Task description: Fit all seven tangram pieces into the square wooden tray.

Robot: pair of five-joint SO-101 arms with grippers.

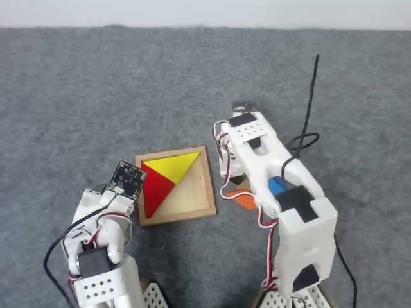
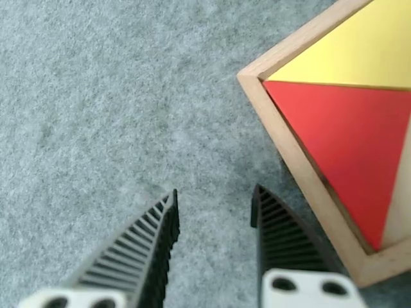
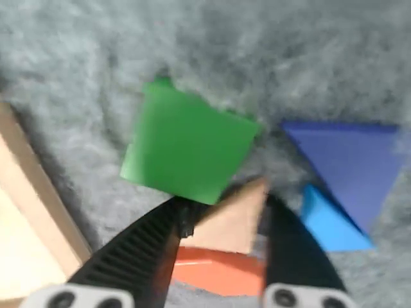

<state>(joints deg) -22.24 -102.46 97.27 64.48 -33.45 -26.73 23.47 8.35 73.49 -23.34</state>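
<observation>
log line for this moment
tray: yellow triangle, red triangle in | left end effector: open | right end effector: open over tan piece

No readable text, number, brand or sign on any surface.
- Wooden tray (image 2: 303, 167), just beside the left gripper (image 2: 215, 192), holding the yellow piece (image 2: 347, 51) and the red piece (image 2: 347, 135): plain faces.
- Green square (image 3: 186, 144) and dark blue triangle (image 3: 350, 160), just ahead of the right gripper (image 3: 223, 202): plain faces.
- Circuit board (image 1: 128, 178) on the wrist behind the left gripper: markings too small to read.
</observation>
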